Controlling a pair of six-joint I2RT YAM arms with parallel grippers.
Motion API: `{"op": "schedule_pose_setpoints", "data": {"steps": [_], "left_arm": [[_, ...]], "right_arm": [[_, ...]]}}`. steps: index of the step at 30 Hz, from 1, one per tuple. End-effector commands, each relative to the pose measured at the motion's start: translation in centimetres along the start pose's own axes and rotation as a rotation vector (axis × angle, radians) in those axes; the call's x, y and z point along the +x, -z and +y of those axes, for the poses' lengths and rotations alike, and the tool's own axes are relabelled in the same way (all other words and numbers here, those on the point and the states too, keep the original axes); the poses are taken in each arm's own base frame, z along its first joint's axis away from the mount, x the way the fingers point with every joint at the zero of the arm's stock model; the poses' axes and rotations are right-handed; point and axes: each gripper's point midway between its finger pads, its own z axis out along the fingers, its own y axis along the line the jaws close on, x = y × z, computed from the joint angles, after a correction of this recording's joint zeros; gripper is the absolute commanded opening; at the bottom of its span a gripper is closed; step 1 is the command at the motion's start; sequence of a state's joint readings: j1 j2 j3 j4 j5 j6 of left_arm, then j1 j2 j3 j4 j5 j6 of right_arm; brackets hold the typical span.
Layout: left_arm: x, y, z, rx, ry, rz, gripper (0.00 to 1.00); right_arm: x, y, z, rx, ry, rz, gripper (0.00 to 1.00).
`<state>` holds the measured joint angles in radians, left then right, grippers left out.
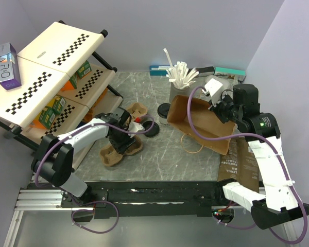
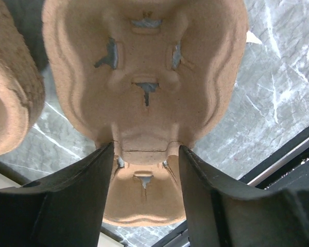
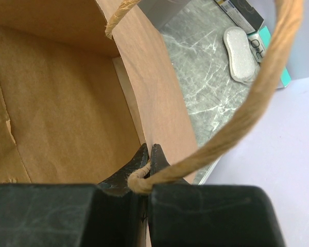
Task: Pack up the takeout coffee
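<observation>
The takeout coffee cup (image 1: 164,116), white and tapered, stands mid-table, with a round black lid (image 1: 153,128) lying just left of it. My left gripper (image 1: 121,138) (image 2: 147,149) is down on a brown pulp cup carrier (image 1: 110,154) (image 2: 144,62). Its fingers (image 2: 87,195) are closing on the carrier's narrow waist. My right gripper (image 1: 219,108) (image 3: 151,149) is shut on the rim wall of an open brown paper bag (image 1: 195,121) (image 3: 56,103), right where the twine handle (image 3: 247,108) is knotted.
A second pulp carrier (image 1: 136,109) (image 2: 10,87) lies close behind the first. A checkered shelf rack (image 1: 56,67) fills the left side. At the back stand a grey cup of white sticks (image 1: 180,78) and flat boxes (image 1: 226,72). A folded brown bag (image 1: 242,164) lies under the right arm.
</observation>
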<state>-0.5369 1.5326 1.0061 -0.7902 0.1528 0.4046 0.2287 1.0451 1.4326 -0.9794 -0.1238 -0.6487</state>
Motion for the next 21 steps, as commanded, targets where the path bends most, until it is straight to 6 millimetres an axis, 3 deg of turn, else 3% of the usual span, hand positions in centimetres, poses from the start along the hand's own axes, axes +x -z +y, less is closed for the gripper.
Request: {"op": "schedule_pose_setpoints", "data": {"steps": [1,21], "left_arm": [[-0.1,-0.1,0.15,-0.004,-0.007,-0.012,0.57],[0.01,-0.56,0.83,-0.056,0.041,-0.021,0.46]], "right_arm": [[-1.53,0.52,-1.43,0.055,-0.004,-0.051,0.0],[-1.65,0.19,-1.46,0.051,-0.003,-0.052,0.0]]}}
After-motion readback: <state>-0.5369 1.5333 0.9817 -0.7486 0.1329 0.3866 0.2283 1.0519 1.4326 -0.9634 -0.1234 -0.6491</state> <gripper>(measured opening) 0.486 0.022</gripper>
